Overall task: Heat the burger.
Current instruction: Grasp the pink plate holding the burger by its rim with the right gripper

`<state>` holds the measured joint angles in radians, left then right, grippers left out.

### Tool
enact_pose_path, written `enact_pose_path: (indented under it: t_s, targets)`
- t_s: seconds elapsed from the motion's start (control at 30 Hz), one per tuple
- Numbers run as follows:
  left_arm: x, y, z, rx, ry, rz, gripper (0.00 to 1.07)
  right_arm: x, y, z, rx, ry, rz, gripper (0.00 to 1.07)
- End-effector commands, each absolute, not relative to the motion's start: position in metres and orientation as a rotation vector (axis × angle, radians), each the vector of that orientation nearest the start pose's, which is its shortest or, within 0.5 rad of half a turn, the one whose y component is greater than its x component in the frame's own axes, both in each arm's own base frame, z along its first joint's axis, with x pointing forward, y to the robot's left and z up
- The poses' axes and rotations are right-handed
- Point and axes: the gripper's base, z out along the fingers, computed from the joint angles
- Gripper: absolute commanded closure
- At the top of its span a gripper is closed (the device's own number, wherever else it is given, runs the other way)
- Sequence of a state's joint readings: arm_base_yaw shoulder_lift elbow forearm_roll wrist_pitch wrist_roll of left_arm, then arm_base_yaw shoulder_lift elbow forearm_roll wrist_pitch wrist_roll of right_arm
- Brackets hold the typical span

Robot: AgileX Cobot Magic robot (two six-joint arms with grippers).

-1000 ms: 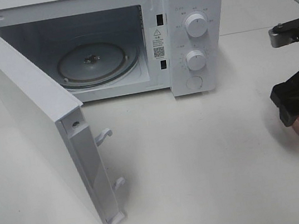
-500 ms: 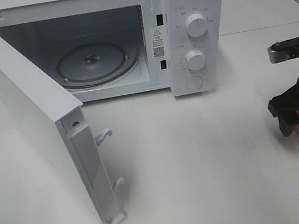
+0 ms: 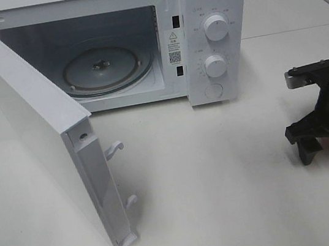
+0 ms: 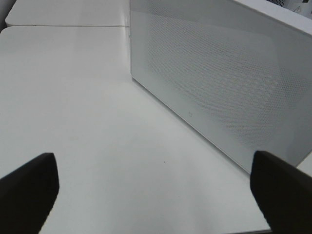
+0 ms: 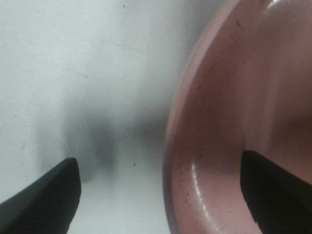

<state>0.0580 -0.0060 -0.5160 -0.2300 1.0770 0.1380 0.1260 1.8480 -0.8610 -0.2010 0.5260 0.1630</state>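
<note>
At the table's right edge, the right gripper (image 5: 161, 192) stands wide astride the pink plate's (image 5: 214, 97) rim, gripping nothing. Left gripper (image 4: 156, 190) wide, empty. Burger not visible, probably on the plate behind the arm. Judged soft, light, crushable: carry by the plate rim.

Left gripper (image 4: 156, 195): jaws spread fully apart. Right gripper (image 5: 156, 190): angled downward, low at the high view's right edge, jaws wide apart.

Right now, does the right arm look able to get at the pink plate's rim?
Probably yes: the right claw is open astride the pink plate rim, one finger outside over the table, one inside, with nothing between.
</note>
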Motion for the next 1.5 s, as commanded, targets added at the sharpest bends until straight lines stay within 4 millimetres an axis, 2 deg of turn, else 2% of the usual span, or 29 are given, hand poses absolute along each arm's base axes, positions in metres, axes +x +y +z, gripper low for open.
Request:
enact_pose_path:
  t_s: [0.03,0.17,0.23,0.33,0.4,0.43,0.47,0.5,0.53,0.57,0.6,0.63,0.67,1.5]
  targets:
    - [-0.0105,-0.0195,0.2822,0.102,1.998,-0.157,0.06,0.3017,0.0285,0.1041,-0.202,2.98,-0.131,0.24]
    - [-0.0105,-0.0195,0.2822,0.102,1.998,-0.157,0.06,0.3017,0.0285,0.1008,-0.207,2.989,-0.133,0.27]
    - [-0.0105,-0.0195,0.2822,0.102,1.998,-0.157,0.06,0.3017,0.0283,0.1002,-0.189,2.99,-0.136,0.4]
    - [-0.0105,-0.0195,0.2822,0.102,1.998,-0.157,0.06,0.3015,0.0281,0.1002,-0.187,2.993,-0.138,0.44]
    - [-0.0105,-0.0195,0.2822,0.102,1.998,-0.157,0.06,0.301,0.0279,0.1001,-0.187,2.999,-0.141,0.67]
    - [-0.0105,-0.0195,0.2822,0.102,1.998,-0.157,0.06,0.301,0.0279,0.1001,-0.187,2.999,-0.141,0.67]
    - [-0.0105,-0.0195,0.2822,0.102,1.998,-0.157,0.06,0.3008,0.0279,0.1001,-0.187,3.001,-0.141,0.73]
    - [-0.0105,-0.0195,0.2822,0.102,1.998,-0.157,0.06,0.3008,0.0279,0.1001,-0.187,3.001,-0.141,0.73]
    - [-0.0105,-0.0195,0.2822,0.102,1.998,-0.157,0.06,0.3007,0.0279,0.1001,-0.187,3.002,-0.142,0.85]
    - [-0.0105,-0.0195,0.2822,0.102,1.998,-0.157,0.06,0.3003,0.0277,0.1001,-0.187,3.007,-0.144,0.92]
    - [-0.0105,-0.0195,0.2822,0.102,1.998,-0.157,0.06,0.3003,0.0277,0.1001,-0.187,3.007,-0.144,0.92]
    - [-0.0105,-0.0195,0.2822,0.102,1.998,-0.157,0.06,0.3002,0.0277,0.1001,-0.188,3.007,-0.145,1.02]
    - [-0.0105,-0.0195,0.2822,0.102,1.998,-0.157,0.06,0.3,0.0275,0.1,-0.19,3.01,-0.148,1.07]
    - [-0.0105,-0.0195,0.2822,0.102,1.998,-0.157,0.06,0.2959,0.027,0.1007,-0.158,3.051,-0.172,1.07]
